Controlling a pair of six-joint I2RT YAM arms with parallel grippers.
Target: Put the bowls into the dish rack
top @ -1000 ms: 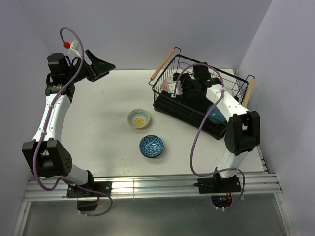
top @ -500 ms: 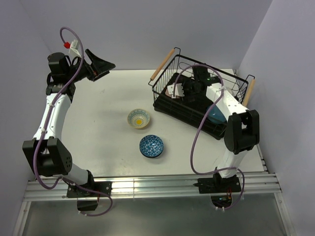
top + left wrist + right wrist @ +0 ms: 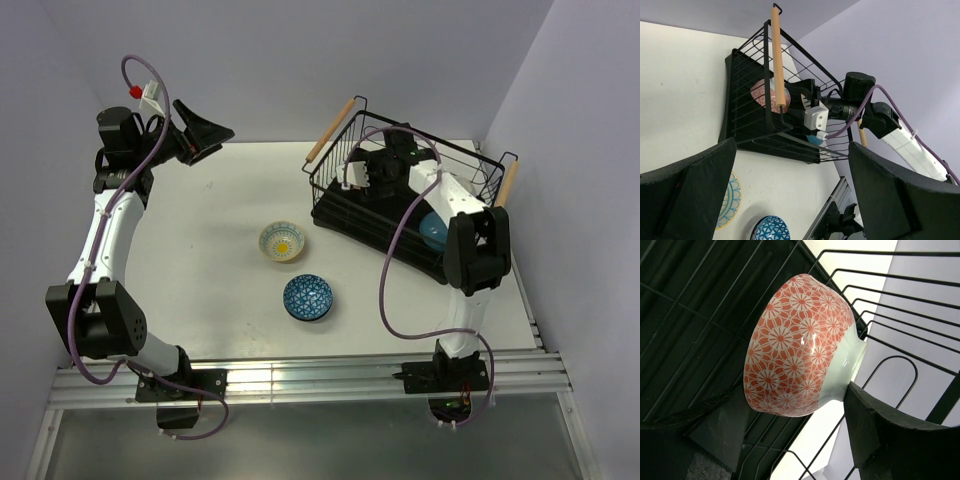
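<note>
The black wire dish rack [image 3: 470, 160] stands at the back right and also shows in the left wrist view [image 3: 747, 100]. An orange floral bowl [image 3: 800, 340] stands on edge inside it; it also shows in the left wrist view [image 3: 762, 95]. My right gripper [image 3: 795, 390] is inside the rack [image 3: 362, 165], closed on this bowl, and the right finger [image 3: 880, 430] touches the bowl's foot. A teal bowl [image 3: 433, 228] lies in the rack. A yellow-centred bowl [image 3: 282, 241] and a blue patterned bowl [image 3: 307, 297] sit on the table. My left gripper [image 3: 210, 135] is open and empty, held high at the back left.
The rack has two light wooden handles [image 3: 330, 130] at its ends. Its wire walls [image 3: 880, 340] close in around my right gripper. The table's right edge and the wall lie just beyond the rack. An aluminium rail [image 3: 300, 375] runs along the near edge.
My right arm has drawn its elbow in and reached lower into the rack. The orange bowl is now hidden in the top view. The left arm has not moved.
</note>
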